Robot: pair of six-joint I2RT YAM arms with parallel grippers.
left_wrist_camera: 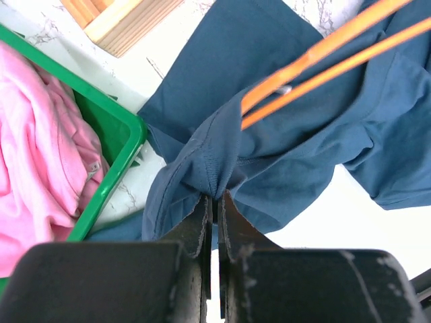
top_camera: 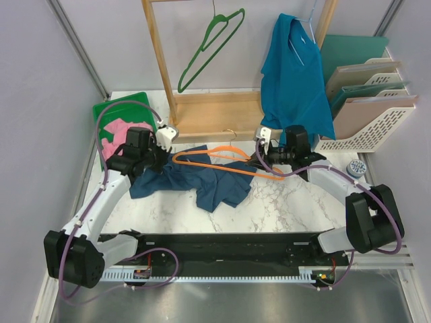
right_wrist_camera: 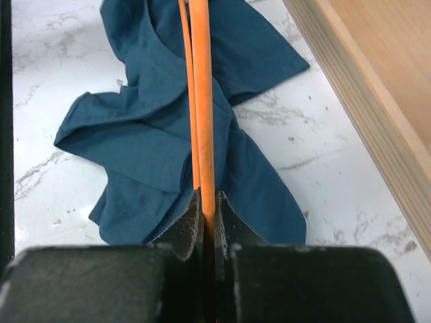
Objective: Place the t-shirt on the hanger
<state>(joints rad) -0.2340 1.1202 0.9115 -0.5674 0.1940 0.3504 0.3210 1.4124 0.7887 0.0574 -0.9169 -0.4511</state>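
The dark navy t-shirt (top_camera: pixel 202 182) lies crumpled on the marble table, its left part lifted. My left gripper (top_camera: pixel 153 160) is shut on a bunched fold of that t-shirt (left_wrist_camera: pixel 222 148), pinched at the fingertips (left_wrist_camera: pixel 214 196). The thin orange hanger (top_camera: pixel 222 161) hovers over the shirt, its left end beside the held fold and crossing the upper right of the left wrist view as the hanger's two bars (left_wrist_camera: pixel 323 60). My right gripper (top_camera: pixel 259 159) is shut on the hanger's right arm, short of its end; in the right wrist view the hanger (right_wrist_camera: pixel 200 101) runs straight up from the gripper (right_wrist_camera: pixel 209 195) over the t-shirt (right_wrist_camera: pixel 148 141).
A green tray (top_camera: pixel 108 111) with a pink garment (top_camera: pixel 118 131) sits at back left. A wooden rack (top_camera: pixel 202 111) stands behind, carrying a green hanger (top_camera: pixel 209 50) and a teal shirt (top_camera: pixel 293 74). File holders (top_camera: pixel 370 101) stand at back right, a small jar (top_camera: pixel 356 168) near them.
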